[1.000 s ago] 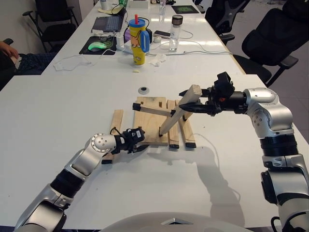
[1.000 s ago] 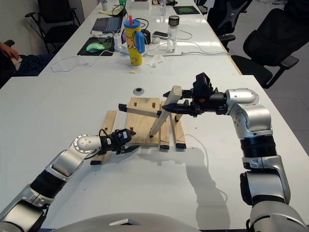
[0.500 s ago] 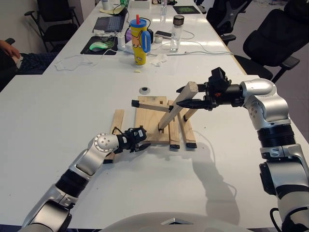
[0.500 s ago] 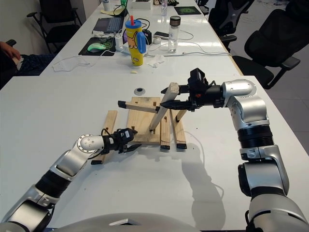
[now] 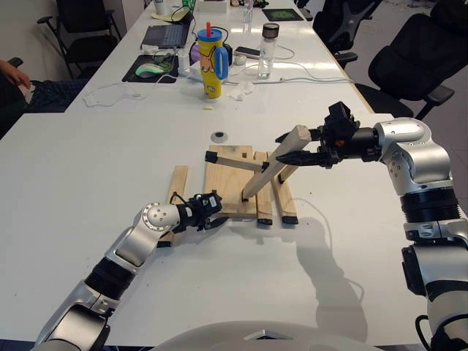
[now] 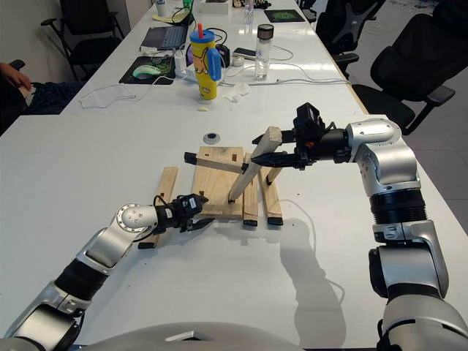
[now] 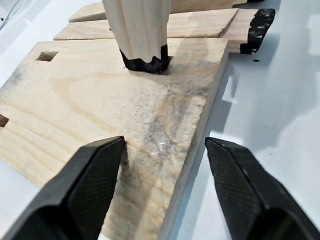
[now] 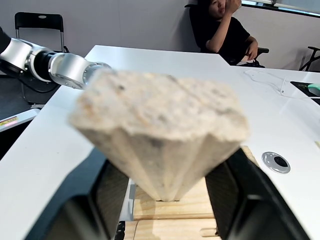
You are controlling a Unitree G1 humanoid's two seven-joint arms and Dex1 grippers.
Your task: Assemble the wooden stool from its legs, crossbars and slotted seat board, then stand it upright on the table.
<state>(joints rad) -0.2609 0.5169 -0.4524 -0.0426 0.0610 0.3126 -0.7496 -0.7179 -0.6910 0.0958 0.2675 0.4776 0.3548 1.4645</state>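
Note:
The slotted seat board (image 5: 221, 186) lies flat at the table's middle. A wooden leg (image 5: 272, 167) leans over it, its black-tipped foot (image 7: 145, 59) resting on the board. A crossbar (image 5: 232, 163) juts left from the leg. My right gripper (image 5: 303, 151) is shut on the leg's top end (image 8: 160, 132), one finger (image 8: 113, 196) on each side. My left gripper (image 5: 213, 221) is open at the board's near left corner, and its fingers (image 7: 95, 185) straddle the board's edge. More legs (image 5: 282, 199) lie right of the board and a wooden piece (image 5: 176, 183) lies left of it.
A small round disc (image 5: 218, 136) sits behind the board. On the far table stand a yellow cup (image 5: 208, 64), a bottle (image 5: 267, 50) and a laptop (image 5: 164, 34), with cables. Office chairs (image 5: 413, 62) stand to the right. The near table surface is white and bare.
My right gripper has carried the leg's top slightly to the right, while the foot stays on the board. The left gripper has kept its place at the board's corner.

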